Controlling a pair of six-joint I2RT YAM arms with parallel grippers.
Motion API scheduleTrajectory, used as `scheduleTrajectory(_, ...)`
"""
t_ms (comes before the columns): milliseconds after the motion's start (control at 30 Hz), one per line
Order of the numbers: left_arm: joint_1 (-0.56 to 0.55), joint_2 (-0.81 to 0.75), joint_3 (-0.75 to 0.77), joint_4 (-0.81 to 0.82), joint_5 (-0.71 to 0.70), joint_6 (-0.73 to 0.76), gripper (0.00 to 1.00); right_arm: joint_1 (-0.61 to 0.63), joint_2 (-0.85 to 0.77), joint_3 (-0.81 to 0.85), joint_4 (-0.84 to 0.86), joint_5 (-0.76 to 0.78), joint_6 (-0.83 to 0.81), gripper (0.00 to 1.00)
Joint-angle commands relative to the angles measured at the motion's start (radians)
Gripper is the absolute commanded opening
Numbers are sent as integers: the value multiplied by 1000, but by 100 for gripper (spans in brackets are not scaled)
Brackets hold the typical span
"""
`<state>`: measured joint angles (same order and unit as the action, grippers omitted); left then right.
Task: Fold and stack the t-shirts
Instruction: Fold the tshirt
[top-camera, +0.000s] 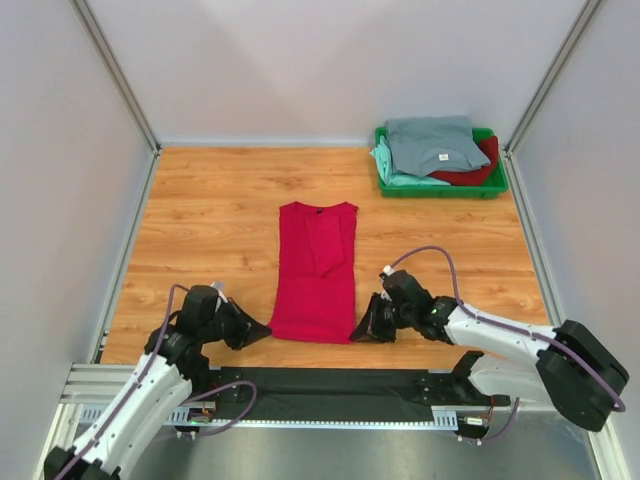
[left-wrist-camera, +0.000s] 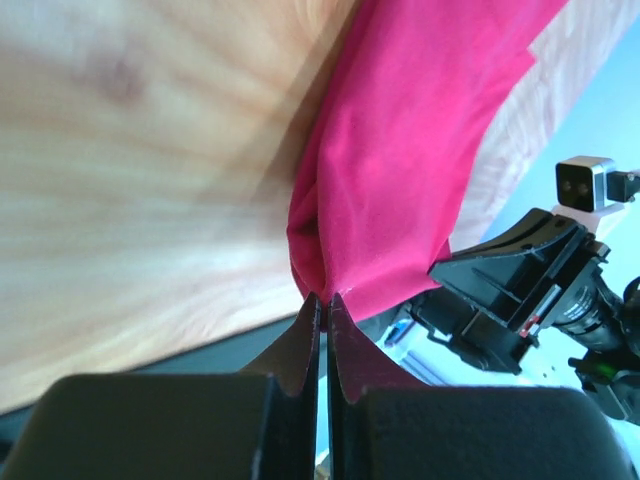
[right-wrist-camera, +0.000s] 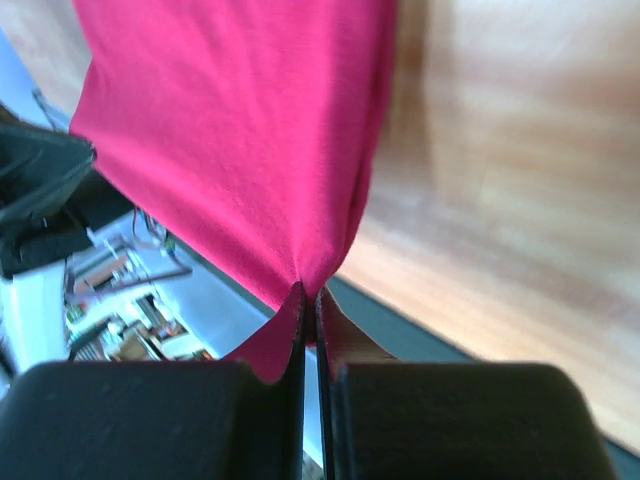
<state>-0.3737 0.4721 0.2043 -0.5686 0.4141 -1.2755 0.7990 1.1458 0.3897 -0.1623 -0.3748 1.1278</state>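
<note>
**Left gripper and right gripper both pinched on red tee near hem**

Left gripper: jaws closed tight, a fold of red cloth caught at the tips, near-left hem corner. Cloth puckers up into the pinch, so the grip looks real and not just a touch.

Right gripper: same, jaws closed on the near-right hem corner, cloth drawn to a point at the tips.

Both sit low at the table, one at each side of the hem, angled in toward each other. A matched hold on the two corners keeps the hem straight when raised.

Red tee: flat at table centre, collar far, hem near, sides already folded in to a narrow strip. One sleeve flap shows on top, right of middle.

Likely step: lift the hem and carry it far, toward the collar, to halve the strip. Risk: a thin pinch may catch only the top layer, or one corner slips and the fold skews.

Tray: far right, well apart from the arms. Holds the grey tee on top, mint tee at left, dark red tee at right, loosely piled.
</note>
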Motion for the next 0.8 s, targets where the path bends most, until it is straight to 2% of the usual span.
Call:
scheduleTrajectory(0, -4, -151, 15, -303, 22, -45, 0, 60, -87, -11, -133, 22, 27, 0)
scheduleTrajectory(33, -4, -221, 24, -338, 14, -47, 0, 71, -130, -15, -140, 17, 39, 0)
scheduleTrajectory(133, -4, -300, 63, -427, 20, -65, 0, 97, -199, -8, -204, 25, 56, 0)
scheduleTrajectory(300, -2, -254, 187, -429, 5, -47, 0, 88, -224, 112, -364, 45, -32, 0)
scheduleTrajectory(467, -2, 49, 395, -317, -31, 37, 0, -36, -134, 348, -497, 16, -149, 0)
scheduleTrajectory(500, -1, 151, 458, -280, -40, 68, 0, -62, -88, 424, -506, -5, -193, 0)
scheduleTrajectory(600, 10, 304, 541, -203, -37, 137, 0, -167, 0, 523, -528, -82, -250, 0)
scheduleTrajectory(633, 31, 397, 566, -192, -25, 149, 0, -188, 65, 552, -528, -104, -279, 0)
scheduleTrajectory(767, 90, 586, 705, -126, 8, 211, 0, -276, 238, 719, -519, -209, -335, 0)
